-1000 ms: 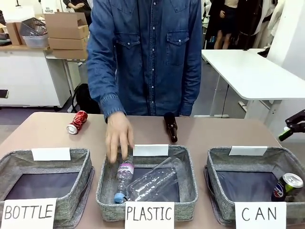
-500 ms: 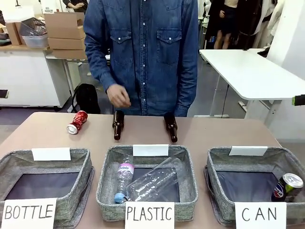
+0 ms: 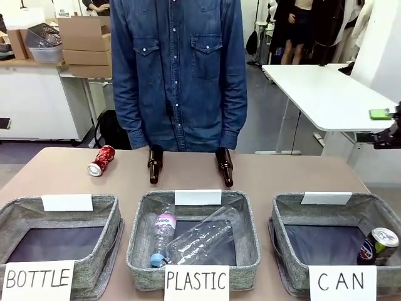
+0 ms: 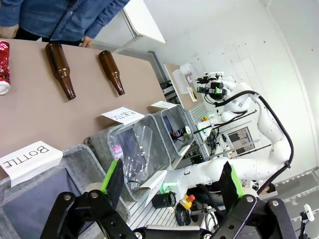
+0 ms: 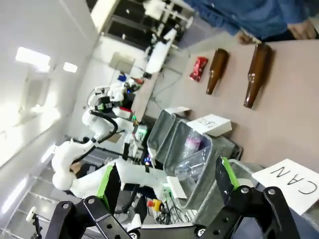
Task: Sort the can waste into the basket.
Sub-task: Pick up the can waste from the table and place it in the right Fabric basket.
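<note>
We find the left gripper (image 4: 173, 172) with its jaws standing wide apart and nothing between them; the right gripper (image 5: 167, 169) is likewise spread on nothing. The red dented metal can with a silver top (image 3: 101, 160) lies on its side on the brown table (image 3: 50, 175), well apart from both grippers: far ahead of the left gripper's fingers, past the baskets, and beyond the two brown glass bottles (image 3: 155, 164) as the right gripper looks. The dark blue metal can with a red-white logo (image 3: 378, 246) leans, silver top up, in a corner of the grey woven-fabric basket signed "CAN" (image 3: 285, 216), whose paper sign shows close past the right gripper's fingers. Against a second ago: then one bottle stood on the table and the person's hand reached down at the basket signed "PLASTIC" (image 3: 141, 241); now two bottles stand and that hand is withdrawn. Both cans lie unchanged. The right gripper stands higher at the front view's right edge.
</note>
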Controlling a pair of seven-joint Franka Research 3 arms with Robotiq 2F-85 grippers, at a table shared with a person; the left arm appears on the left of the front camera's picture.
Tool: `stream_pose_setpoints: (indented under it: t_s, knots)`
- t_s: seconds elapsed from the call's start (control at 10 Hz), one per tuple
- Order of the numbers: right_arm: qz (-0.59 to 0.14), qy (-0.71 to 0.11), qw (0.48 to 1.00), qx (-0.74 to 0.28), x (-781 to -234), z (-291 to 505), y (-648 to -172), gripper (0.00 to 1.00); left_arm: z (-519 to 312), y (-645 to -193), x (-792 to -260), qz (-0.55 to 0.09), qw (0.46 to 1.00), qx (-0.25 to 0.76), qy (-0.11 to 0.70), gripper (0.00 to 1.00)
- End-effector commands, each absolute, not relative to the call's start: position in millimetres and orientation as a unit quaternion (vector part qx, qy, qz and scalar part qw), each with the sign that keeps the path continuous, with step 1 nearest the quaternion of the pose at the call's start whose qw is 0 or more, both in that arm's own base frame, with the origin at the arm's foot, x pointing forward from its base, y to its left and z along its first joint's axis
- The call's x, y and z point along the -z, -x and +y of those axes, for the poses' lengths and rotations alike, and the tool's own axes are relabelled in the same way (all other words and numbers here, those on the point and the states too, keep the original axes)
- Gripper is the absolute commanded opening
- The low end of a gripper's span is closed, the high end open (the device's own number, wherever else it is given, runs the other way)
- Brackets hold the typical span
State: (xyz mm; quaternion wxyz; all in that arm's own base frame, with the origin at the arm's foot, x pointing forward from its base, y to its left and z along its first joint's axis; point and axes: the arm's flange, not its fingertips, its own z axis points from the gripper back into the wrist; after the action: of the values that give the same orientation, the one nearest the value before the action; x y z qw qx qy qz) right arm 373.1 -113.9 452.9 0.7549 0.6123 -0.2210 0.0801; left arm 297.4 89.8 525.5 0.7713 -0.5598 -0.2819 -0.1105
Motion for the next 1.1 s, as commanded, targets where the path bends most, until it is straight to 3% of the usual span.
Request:
stream_pose_setpoints:
  t_s: [0.0, 0.1, 1.0]
  knots:
    - [-0.171, -0.608, 0.765, -0.128, -464.7, -80.6, -378.3, 1.0, 87.4, -298.3, -527.1, -0.291, 0.764, 0.117, 0.564, 1.0]
    - [-0.221, -0.612, 0.755, -0.08, -452.9, -113.9, -373.1, 1.0, 87.4, -298.3, -527.1, -0.291, 0.764, 0.117, 0.564, 1.0]
    - [-0.221, -0.612, 0.755, -0.08, -452.9, -113.9, -373.1, 1.0, 87.4, -298.3, -527.1, -0.291, 0.764, 0.117, 0.564, 1.0]
